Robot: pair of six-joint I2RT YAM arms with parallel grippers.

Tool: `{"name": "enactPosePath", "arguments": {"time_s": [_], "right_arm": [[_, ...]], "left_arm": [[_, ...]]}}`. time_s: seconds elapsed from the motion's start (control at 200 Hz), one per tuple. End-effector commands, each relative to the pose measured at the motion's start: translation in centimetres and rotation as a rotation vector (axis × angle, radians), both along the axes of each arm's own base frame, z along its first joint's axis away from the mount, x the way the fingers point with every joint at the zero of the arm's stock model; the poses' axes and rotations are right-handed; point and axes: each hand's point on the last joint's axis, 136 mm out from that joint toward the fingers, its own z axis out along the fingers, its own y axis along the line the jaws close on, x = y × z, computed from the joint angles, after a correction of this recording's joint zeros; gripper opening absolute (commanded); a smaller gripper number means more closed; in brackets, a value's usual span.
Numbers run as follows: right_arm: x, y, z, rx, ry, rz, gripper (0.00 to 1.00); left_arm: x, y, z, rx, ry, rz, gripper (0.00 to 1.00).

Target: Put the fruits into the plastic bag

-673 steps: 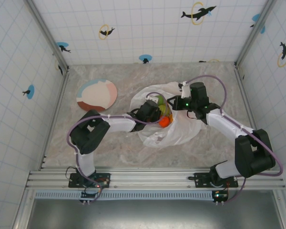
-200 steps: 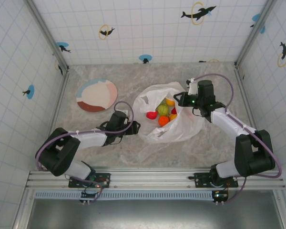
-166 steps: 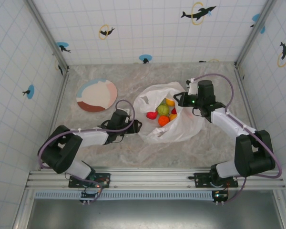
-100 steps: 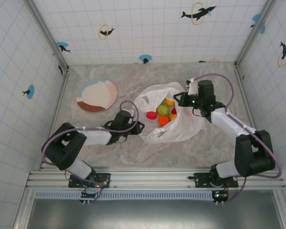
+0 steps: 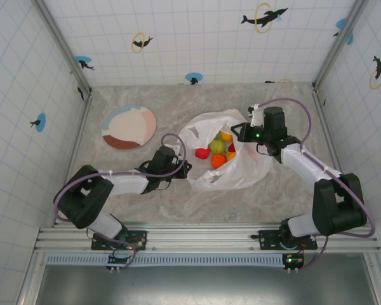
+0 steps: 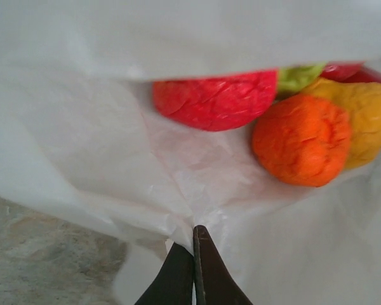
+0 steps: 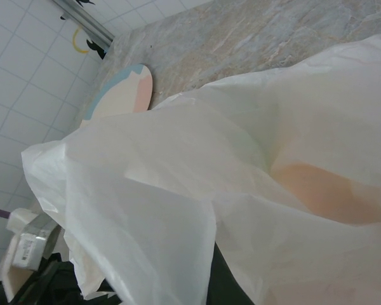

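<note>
Fruits (image 5: 218, 152) sit in plastic bag (image 5: 247, 170) — left fingers (image 6: 176, 279) pinch it.

The plastic bag (image 6: 178, 32) half-hides the red fruit (image 6: 216, 98).

left arm (image 5: 124, 183): out of plastic bag (image 5: 241, 171), back at its rim | jaws: open → pinching rim

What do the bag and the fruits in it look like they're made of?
The bag: thin plastic film, translucent white, finely creased, with fruit colour glowing through it in the right wrist view. The red fruit and orange fruit: probably moulded plastic or foam, bright uniform colour, bumpy, slightly glossy skin; which of the two is unclear.
</note>
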Motion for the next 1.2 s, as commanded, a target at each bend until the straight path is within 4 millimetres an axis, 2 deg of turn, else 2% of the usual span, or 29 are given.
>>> {"name": "enactPosePath", "arguments": {"time_s": [0.0, 0.14, 0.18, 0.365, 0.666, 0.851, 0.986, 1.096, 1.196], "right_arm": [[-0.2, -0.4, 0.6, 0.000, -0.029, -0.003, 0.00], [0.1, -0.7, 1.6, 0.001, -0.057, -0.014, 0.00], [-0.1, -0.9, 1.4, -0.008, -0.037, -0.019, 0.00], [0.1, -1.4, 3.0, -0.015, -0.073, -0.035, 0.00], [0.1, -2.2, 6.2, -0.015, -0.147, -0.064, 0.00], [-0.1, -2.5, 7.7, -0.010, -0.185, -0.077, 0.00], [-0.3, -2.7, 7.7, -0.004, -0.192, -0.089, 0.00], [-0.5, -2.6, 6.8, 0.016, -0.175, -0.097, 0.00], [-0.7, -2.4, 5.0, 0.017, -0.132, -0.099, 0.00]], "left_arm": [[0.3, -1.6, 4.4, -0.096, -0.095, -0.042, 0.00], [0.3, -2.4, 8.4, -0.159, -0.174, -0.080, 0.00], [0.4, -2.6, 9.6, -0.177, -0.196, -0.092, 0.00], [0.3, -3.5, 14.4, -0.242, -0.279, -0.139, 0.00], [0.9, -4.3, 20.5, -0.273, -0.386, -0.171, 0.00], [2.2, -3.6, 23.8, -0.248, -0.451, -0.110, 0.00], [3.6, -3.0, 23.8, -0.223, -0.432, -0.060, 0.00], [5.1, -2.5, 21.9, -0.208, -0.364, -0.019, 0.00], [5.9, -2.4, 19.9, -0.170, -0.323, -0.002, 0.00]]}}
